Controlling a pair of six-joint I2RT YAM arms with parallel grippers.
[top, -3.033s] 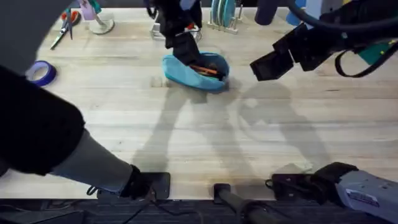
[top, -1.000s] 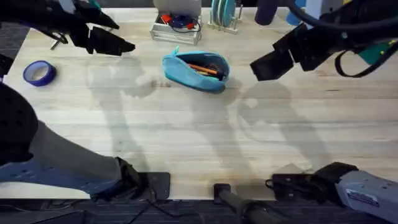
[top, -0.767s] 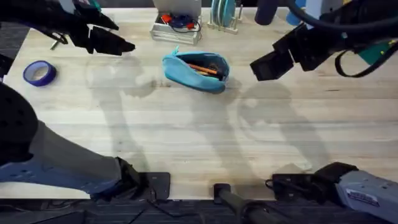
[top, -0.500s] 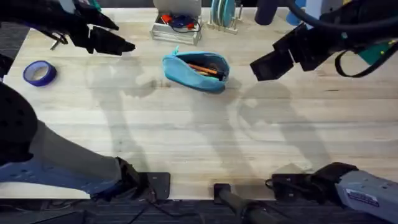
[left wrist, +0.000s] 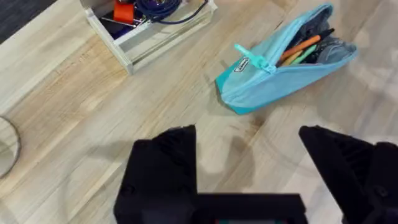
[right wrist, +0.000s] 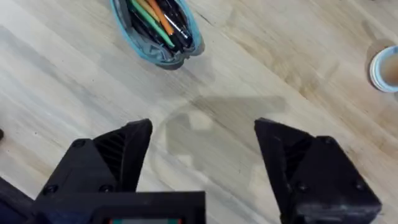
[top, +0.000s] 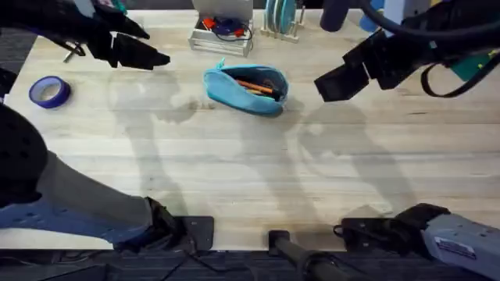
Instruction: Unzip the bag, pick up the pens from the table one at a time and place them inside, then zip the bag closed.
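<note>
The light-blue bag (top: 246, 87) lies on the table (top: 250, 172) at the back middle, its zipper open. Orange and yellow pens (top: 254, 85) lie inside it. In the left wrist view the bag (left wrist: 283, 65) shows its zipper pull toward the camera, with pens (left wrist: 303, 48) in the opening. The right wrist view looks into the bag (right wrist: 155, 28) at the pens (right wrist: 158, 18). My left gripper (top: 152, 58) hovers open, left of the bag and apart from it. My right gripper (top: 332, 84) hangs open to the bag's right, holding nothing.
A blue tape roll (top: 50, 91) lies at the far left. A small tray of cables (top: 220, 33) stands behind the bag, a rack (top: 281, 19) beside it. Scissors (top: 72, 51) lie at the back left. The front half of the table is bare wood.
Earlier the left arm stood over the bag; it has since swung away to the left. Over the last second nothing else has moved.
</note>
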